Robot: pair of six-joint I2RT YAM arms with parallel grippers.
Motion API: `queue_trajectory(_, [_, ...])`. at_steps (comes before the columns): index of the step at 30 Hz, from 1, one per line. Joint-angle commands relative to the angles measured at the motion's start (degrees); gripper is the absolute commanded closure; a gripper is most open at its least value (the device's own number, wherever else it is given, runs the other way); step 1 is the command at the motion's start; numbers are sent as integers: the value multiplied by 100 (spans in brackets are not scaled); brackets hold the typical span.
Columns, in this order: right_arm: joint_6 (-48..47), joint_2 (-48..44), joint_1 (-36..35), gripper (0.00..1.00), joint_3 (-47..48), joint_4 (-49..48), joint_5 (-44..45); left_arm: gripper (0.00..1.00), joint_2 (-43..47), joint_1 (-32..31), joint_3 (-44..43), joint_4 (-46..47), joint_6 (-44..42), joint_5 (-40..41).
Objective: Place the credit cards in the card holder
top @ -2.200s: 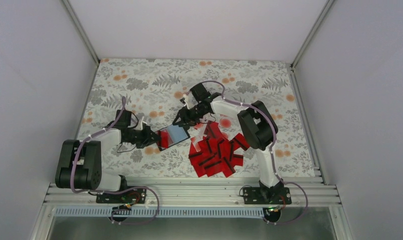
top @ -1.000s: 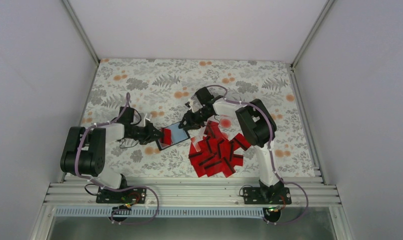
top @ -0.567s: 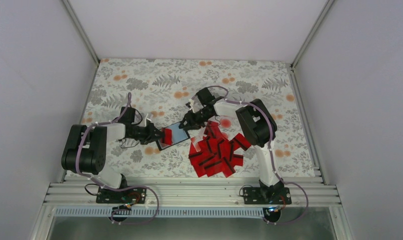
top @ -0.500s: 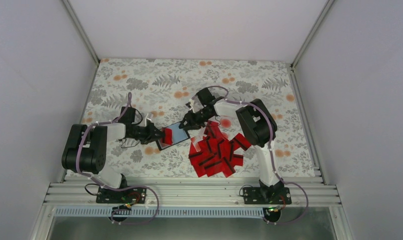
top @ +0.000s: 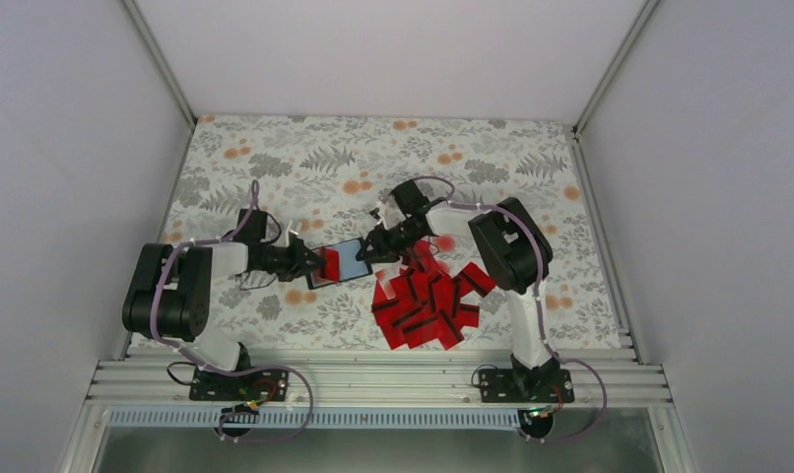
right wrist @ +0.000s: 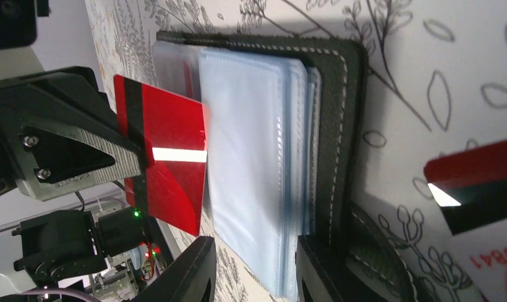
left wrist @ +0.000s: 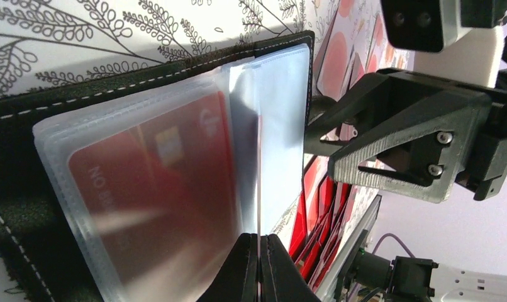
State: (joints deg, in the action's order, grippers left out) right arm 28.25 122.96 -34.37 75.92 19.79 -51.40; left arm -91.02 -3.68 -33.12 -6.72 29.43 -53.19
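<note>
In the top view, the card holder (top: 346, 262) lies open on the floral cloth (top: 275, 168), between the two grippers. The left gripper (top: 312, 262) reaches to the holder's left edge, where one red card (top: 330, 267) shows against the pale inner panel. The right gripper (top: 373, 246) sits at the holder's far right corner. The heap of loose credit cards (top: 428, 296) lies just right of the holder, on the nearer side.

In the left wrist view, the left gripper (left wrist: 258, 258) has its fingers pressed flat together, nipping a red credit card, seen edge-on. A credit card (left wrist: 150, 189) sits inside the sleeves to one side of that pinch. The right gripper (left wrist: 314, 129) has its tips at the holder's opposite edge, and more red cards (left wrist: 314, 211) lie beyond that edge.

In the right wrist view, the right gripper (right wrist: 257, 277) has its fingers (right wrist: 197, 270) partly apart, with the stack of pale sleeves and the stitched black edge of the card holder (right wrist: 339, 126) between them. It cannot be told whether they press on it. Across the holder, a red card (right wrist: 169, 170) stands in the left gripper (right wrist: 122, 157). Another red card (right wrist: 477, 182) lies on the cloth beside the holder's cover.
</note>
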Motion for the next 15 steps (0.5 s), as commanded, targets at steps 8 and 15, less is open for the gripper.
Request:
queue_trajectory(8, [216, -150, -195, 67, -639, 142, 357, 98, -87, -27, 25, 406, 20, -7])
queue_trajectory(15, [182, -99, -203, 67, -597, 221, 380, 98, -180, -27, -39, 466, -55, -6])
